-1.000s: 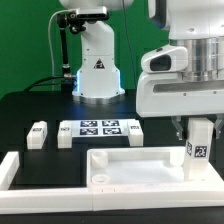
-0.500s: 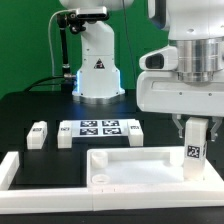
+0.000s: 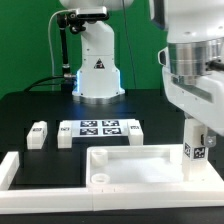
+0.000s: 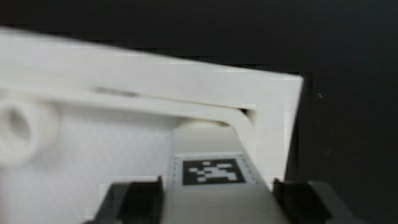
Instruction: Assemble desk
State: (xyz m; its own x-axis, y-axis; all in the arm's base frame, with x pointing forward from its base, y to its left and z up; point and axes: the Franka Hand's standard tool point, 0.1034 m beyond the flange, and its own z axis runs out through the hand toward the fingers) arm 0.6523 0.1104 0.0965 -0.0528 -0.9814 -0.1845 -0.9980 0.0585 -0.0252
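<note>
Gripper (image 3: 197, 133) (image 4: 214, 205): was seen at the exterior view's right, pointed straight down over the table.
Jaws: were pinched onto the held leg post (image 3: 197, 152) (image 4: 217, 165). In the wrist view one finger (image 4: 135, 203) was seen on each side of it, with no gap visible.
Held leg post: was kept upright, with one square tag turned to the exterior camera and another facing the wrist camera.
Post position: was placed at the desk panel's (image 3: 140, 163) (image 4: 125, 105) corner on the exterior view's right. Whether its foot was seated in that corner or only just above it could not be told.
Desk panel: was laid flat on the black table (image 3: 30, 105), rim upward, inside the L-shaped border bar (image 3: 15, 168).
Corner hole (image 3: 98, 178) (image 4: 15, 130): was seen uncovered at the panel's end on the exterior view's left.
Loose leg posts: three were left lying on the table. One (image 3: 38, 134) lay well off to the exterior view's left. One was set at each end of the marker board (image 3: 100, 128), at (image 3: 65, 137) and (image 3: 133, 134).
Marker board: was seen flat behind the panel, apart from it.
Robot base (image 3: 97, 65): was seen at the back, behind the marker board.
</note>
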